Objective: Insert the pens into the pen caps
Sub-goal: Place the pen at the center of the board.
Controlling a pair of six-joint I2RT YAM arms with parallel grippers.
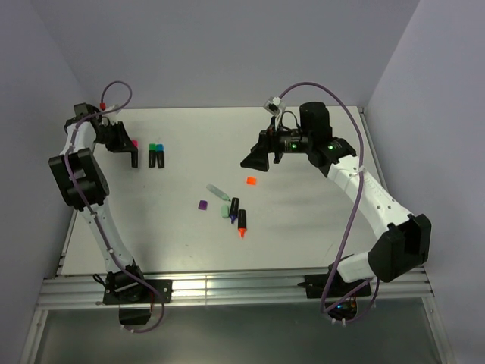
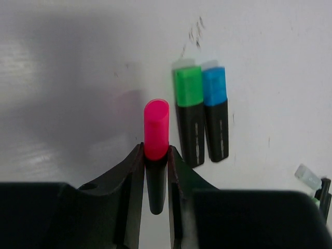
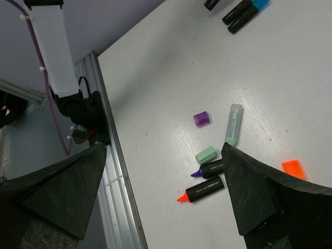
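**Item: pink pen** (image 2: 155, 187). Black barrel with its pink cap (image 2: 156, 128) seated.
**Location:** in my left jaws at the far-left of the worktop (image 1: 303, 250). It is just beside the green-capped pen (image 2: 188, 116) and the blue-capped pen (image 2: 215, 111), which lie flat and touching side by side.
**Left jaws:** narrowed onto the pink pen's barrel, with the cap clear beyond the tips. I cannot tell whether the pen touches the worktop.
**Right jaws:** spread fully wide and holding nothing, hanging above mid-worktop.

**Loose stock, mid-worktop:**
- An orange-tipped pen (image 3: 204, 190) and a purple-tipped pen (image 3: 210, 169) lie close together, both uncapped.
- A pale green cap (image 3: 206, 155) lies just beside them.
- A purple cap (image 3: 201, 119) and an orange cap (image 3: 293, 168) each lie apart.
- One pale elongated piece (image 3: 233, 124) is a pale green pen.

**Handling, as I judge it:**
- The pens look light, stiff and smooth-skinned, so they are likely to slide if pinched on a rounded edge.
- I would take each one across the flat sides at mid-barrel, leaving the tip end free.
- The caps look tiny, rigid and blocky, and may skid or squirt out under a crooked squeeze.
- I would grip them square across opposite faces, with the mouth unobstructed.
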